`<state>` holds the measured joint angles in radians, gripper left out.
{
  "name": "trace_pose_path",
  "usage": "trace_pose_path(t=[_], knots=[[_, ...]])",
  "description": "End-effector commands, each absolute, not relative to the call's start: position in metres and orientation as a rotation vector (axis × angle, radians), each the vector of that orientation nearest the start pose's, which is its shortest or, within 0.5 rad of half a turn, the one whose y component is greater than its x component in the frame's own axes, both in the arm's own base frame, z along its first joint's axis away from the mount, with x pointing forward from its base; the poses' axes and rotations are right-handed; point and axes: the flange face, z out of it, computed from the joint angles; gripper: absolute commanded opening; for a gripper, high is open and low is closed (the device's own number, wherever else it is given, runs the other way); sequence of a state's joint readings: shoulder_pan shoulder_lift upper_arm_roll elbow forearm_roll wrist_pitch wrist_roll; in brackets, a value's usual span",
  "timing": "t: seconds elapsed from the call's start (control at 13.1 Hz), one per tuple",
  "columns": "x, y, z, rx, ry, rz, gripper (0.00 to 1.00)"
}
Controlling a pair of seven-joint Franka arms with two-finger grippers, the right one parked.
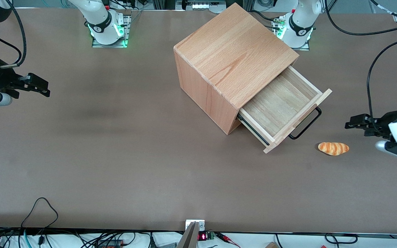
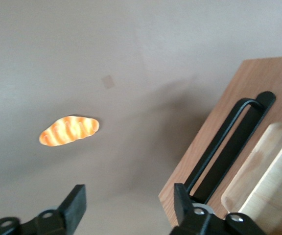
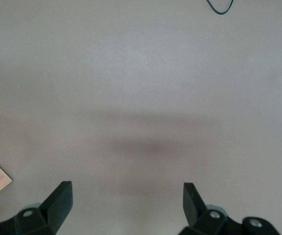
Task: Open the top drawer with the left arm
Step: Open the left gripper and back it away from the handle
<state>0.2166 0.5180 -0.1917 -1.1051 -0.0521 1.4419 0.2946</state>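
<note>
Seeing the top drawer (image 1: 281, 106) already pulled well out of the cabinet (image 1: 232, 58), I judge the pull done. My gripper (image 1: 349, 124) hangs nearby, jaws wide and empty; a careless retreat could clip the handle (image 1: 306, 125) or bread roll (image 1: 333, 148)

Matte brown table (image 1: 115, 165) under even light, black cables (image 1: 40, 220) along its near edge.
</note>
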Motion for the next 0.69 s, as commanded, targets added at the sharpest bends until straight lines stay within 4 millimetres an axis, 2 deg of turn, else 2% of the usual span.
trace_pose_path(t=[0.0, 0.15, 0.46, 0.61], knots=[[0.668, 0.067, 0.553, -3.230, 0.237, 0.169, 1.00], [0.656, 0.082, 0.580, -3.212, 0.084, 0.119, 1.00], [0.638, 0.078, 0.617, -3.196, -0.134, 0.052, 1.00], [0.630, 0.078, 0.627, -3.193, -0.121, 0.047, 1.00]])
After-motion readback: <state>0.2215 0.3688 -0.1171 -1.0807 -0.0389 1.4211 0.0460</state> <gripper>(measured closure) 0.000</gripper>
